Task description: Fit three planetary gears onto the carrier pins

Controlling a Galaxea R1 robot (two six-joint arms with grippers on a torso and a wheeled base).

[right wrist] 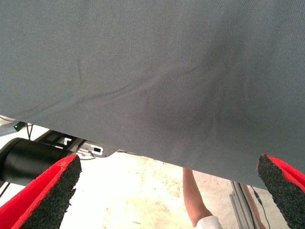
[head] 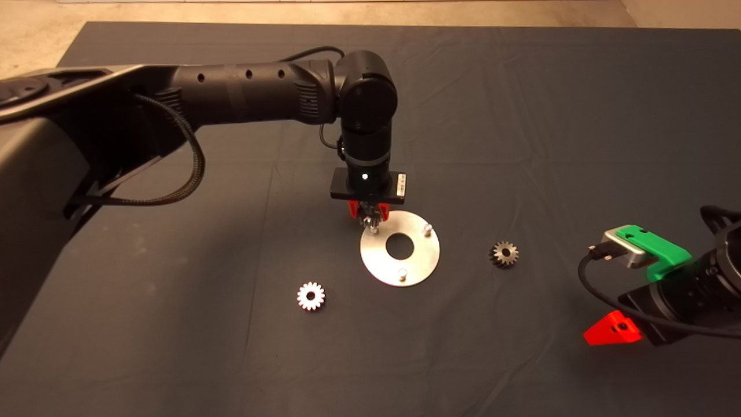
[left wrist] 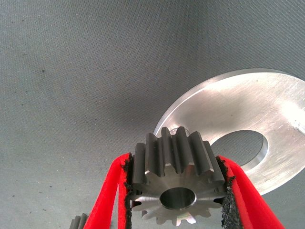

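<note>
My left gripper (head: pixel 368 215) has its jaws clamped on one dark steel toothed gear (left wrist: pixel 177 183), bore upright, directly over the silver peg (head: pixel 370 230) at the flat round silver carrier plate's (head: pixel 418 259) far-left rim; I judge the move is straight down. Three pegs, all bare. Two gears lie on the dark desk mat: one (head: pixel 311 296) left of the plate, one (head: pixel 504 253) right. My right gripper (head: pixel 628 289) waits, jaws spread wide and empty.

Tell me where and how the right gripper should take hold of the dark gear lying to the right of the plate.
Grip the dark gear across its toothed rim, coming straight down from above. It seems to lie flat on the mat, clear of the plate, so opposite teeth are free. The left gripper holds its gear this way. The right gripper waits open at the lower right.
</note>
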